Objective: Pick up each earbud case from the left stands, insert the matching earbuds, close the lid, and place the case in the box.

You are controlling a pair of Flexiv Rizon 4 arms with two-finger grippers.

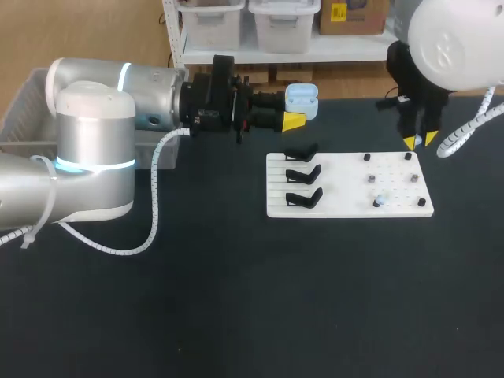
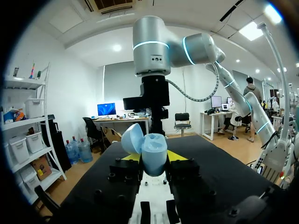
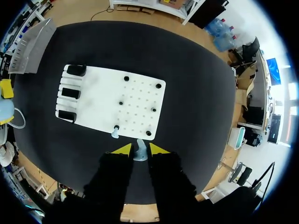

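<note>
Head view: left gripper clamps open case, held off far side of board, cavity likely presented for loading. Right gripper hangs over board corner.
Left wrist view: case squeezed from both sides, lid tipped back.
Right wrist view: right gripper pinches earbud, probably for insertion. Second earbud waits on board.

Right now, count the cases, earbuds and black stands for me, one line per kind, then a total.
case: 1, open, in the left hand
earbuds: 2, one on the board, one in the right hand
black stands: 3, all empty
total: 6
</note>
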